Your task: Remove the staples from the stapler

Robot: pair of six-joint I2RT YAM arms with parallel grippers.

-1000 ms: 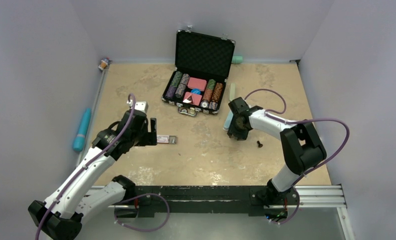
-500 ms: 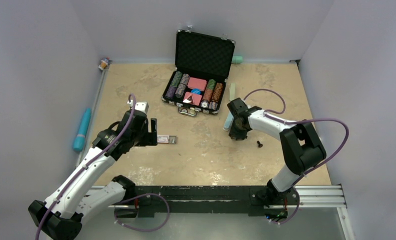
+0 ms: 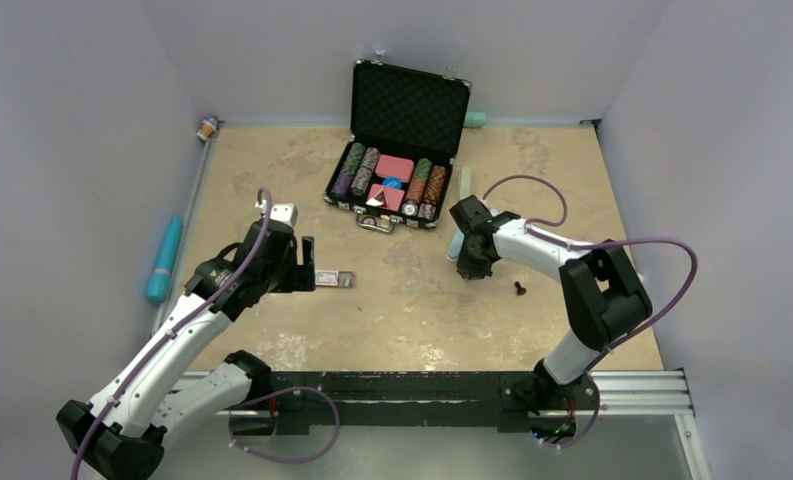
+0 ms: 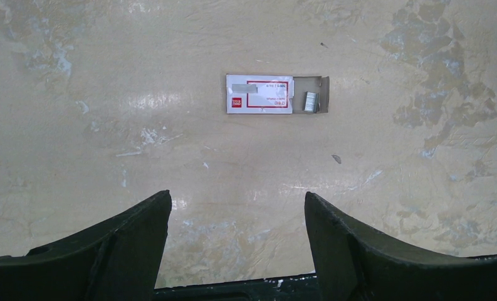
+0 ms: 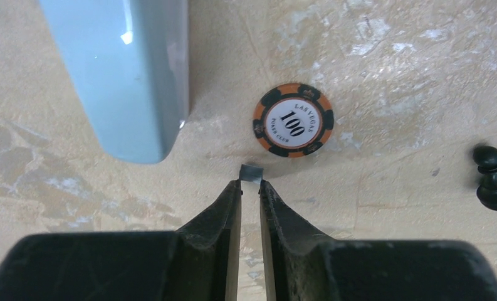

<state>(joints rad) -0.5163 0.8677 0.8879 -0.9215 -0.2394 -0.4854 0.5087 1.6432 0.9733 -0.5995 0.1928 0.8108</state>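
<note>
Staples between right claw tips, stapler cut off above.

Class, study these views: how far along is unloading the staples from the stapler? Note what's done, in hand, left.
Done: one small staple strip sits outside the pale blue stapler. In hand: the right gripper has its jaws nearly together at that strip; a firm grip isn't clear. Left: lifting it away, perhaps to the open red-and-white box below the open, empty left gripper.

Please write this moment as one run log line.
left gripper: open near staple box | right gripper: pinching staples beside poker chip
</note>
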